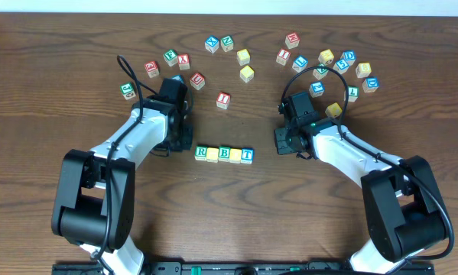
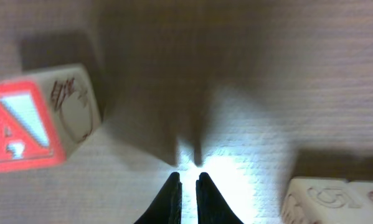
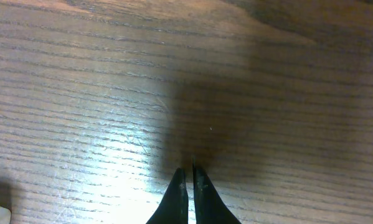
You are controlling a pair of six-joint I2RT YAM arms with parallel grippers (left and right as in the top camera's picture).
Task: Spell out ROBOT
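A row of several letter blocks [image 1: 224,153] lies at the table's middle. I read R [image 1: 200,153], B [image 1: 224,153] and T [image 1: 248,155]; the two yellow blocks between them are unreadable. My left gripper [image 1: 180,141] [image 2: 187,177] is shut and empty, low over the table just left of the row. The row's left end [image 2: 326,199] shows at its lower right. A red-framed A block [image 2: 24,127] lies at its upper left. My right gripper [image 1: 285,142] [image 3: 190,171] is shut and empty over bare wood right of the row.
Loose letter blocks lie along the far side: a group at the back left [image 1: 171,57], a few in the middle [image 1: 244,65], a red I block [image 1: 223,99], and a cluster at the back right [image 1: 336,65]. Both arms reach in from the near edge.
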